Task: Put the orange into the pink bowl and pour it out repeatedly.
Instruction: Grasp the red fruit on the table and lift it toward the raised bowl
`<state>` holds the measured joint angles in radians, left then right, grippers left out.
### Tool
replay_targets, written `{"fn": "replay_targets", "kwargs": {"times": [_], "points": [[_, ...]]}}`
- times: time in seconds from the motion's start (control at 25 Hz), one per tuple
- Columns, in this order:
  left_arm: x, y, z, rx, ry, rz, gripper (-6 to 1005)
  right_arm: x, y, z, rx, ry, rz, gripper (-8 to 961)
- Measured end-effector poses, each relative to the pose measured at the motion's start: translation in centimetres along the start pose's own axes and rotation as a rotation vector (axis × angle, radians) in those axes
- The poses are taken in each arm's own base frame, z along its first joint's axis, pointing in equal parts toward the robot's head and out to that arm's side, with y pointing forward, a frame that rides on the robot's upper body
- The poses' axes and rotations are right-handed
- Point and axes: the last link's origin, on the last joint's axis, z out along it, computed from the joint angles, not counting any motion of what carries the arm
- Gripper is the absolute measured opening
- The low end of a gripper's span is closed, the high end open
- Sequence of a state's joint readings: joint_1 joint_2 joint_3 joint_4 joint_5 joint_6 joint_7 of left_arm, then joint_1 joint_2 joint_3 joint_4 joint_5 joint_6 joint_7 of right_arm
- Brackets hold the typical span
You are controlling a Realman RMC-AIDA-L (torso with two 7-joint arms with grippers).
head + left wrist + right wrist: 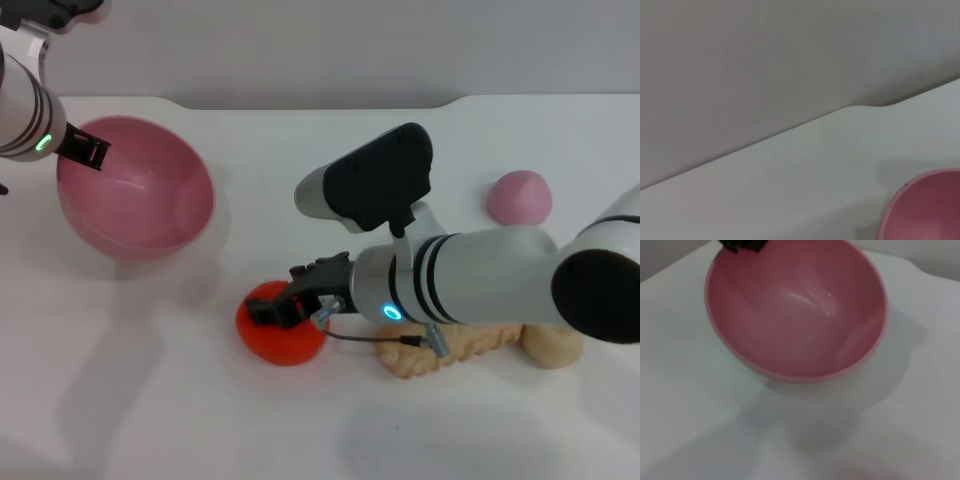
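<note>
One unmarked orange [280,335], unlabelled pink bowl [135,190]

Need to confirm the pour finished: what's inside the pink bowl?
Nothing: the pink bowl shows only its bare glossy inside. The left tool at its rim hides a small patch. The orange lies on the table.

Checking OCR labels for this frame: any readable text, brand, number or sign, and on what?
None readable in any view.
The pink bowl, the orange, the small pink ball and the white table are plain.
Both arms show only green and blue lights, no markings.
</note>
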<state>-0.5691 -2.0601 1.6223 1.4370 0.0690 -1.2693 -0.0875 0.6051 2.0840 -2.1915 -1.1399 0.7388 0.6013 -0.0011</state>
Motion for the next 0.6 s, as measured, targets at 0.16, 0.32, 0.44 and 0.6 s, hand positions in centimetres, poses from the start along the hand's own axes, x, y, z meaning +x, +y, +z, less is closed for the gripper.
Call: {"fn": "replay_targets", "kwargs": {"times": [0.16,0.32,0.44,0.6], "points": [[0.01,-0.05,0.02,0.000,0.000,0.000,45,-0.09,0.08,0.42,-0.021,0.010,0.016,600],[0.02,-0.28,0.05,0.016,0.000,0.008,45,-0.22,-0.11,0.30,-0.016,0.011,0.001,576],[0.02,-0.35,0.12,0.024,-0.002,0.013,45,-0.15,-0.23,0.28,-0.009,0.014,-0.024,557],[0.07,-0.36,0.16,0.025,-0.001,0.013,46,-0.24,-0.22,0.34,-0.008,0.016,-0.033,533]]}}
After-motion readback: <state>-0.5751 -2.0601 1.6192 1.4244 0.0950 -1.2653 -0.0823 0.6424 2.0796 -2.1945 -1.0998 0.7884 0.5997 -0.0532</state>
